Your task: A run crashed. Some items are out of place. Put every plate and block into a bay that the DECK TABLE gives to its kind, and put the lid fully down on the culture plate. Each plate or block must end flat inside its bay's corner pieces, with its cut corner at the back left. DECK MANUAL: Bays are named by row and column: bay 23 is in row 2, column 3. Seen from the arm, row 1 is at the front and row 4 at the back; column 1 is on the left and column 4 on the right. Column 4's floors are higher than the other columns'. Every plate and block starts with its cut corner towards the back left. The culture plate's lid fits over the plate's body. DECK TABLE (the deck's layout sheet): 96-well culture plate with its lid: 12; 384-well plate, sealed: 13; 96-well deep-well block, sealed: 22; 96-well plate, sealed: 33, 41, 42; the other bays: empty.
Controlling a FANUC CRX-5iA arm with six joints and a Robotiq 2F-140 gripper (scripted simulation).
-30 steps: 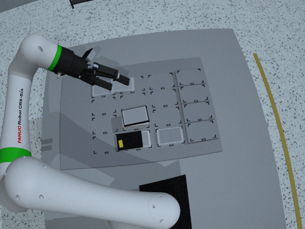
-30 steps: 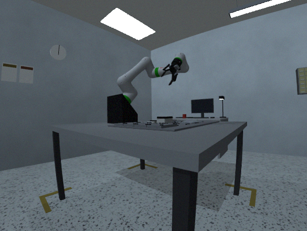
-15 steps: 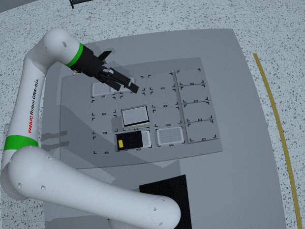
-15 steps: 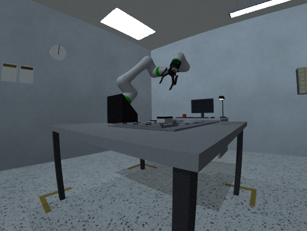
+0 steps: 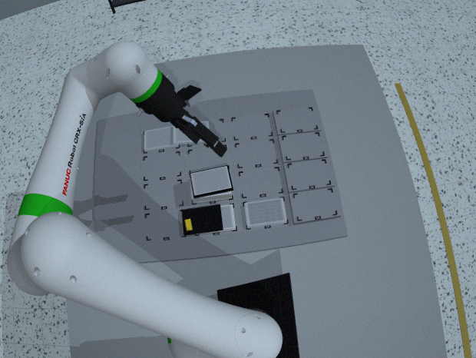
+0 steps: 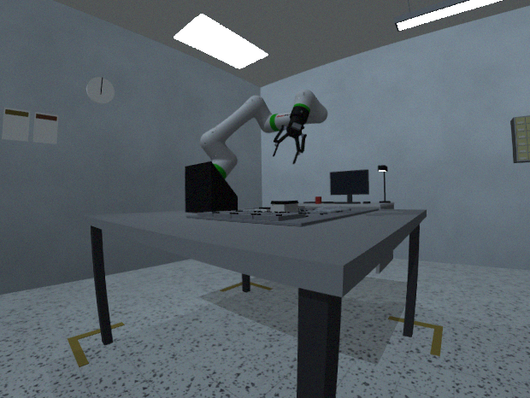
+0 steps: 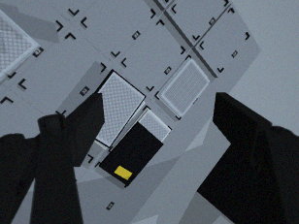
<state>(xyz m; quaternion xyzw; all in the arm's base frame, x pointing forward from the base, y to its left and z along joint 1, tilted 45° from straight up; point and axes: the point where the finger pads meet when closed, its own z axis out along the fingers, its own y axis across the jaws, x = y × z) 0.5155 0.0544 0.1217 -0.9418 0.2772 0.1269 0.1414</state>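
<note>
The end effector [image 6: 290, 150], released and grasping nothing, hangs high above the counter [image 6: 256, 243]; the lid [image 5: 202, 219] lies skewed below, beside the block [image 5: 210, 180].

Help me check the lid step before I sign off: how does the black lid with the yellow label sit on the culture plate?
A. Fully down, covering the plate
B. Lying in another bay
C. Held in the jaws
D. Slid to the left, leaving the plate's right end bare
D: in the top view the black lid covers only the left part, and the culture plate shows uncovered at its right end.
</note>
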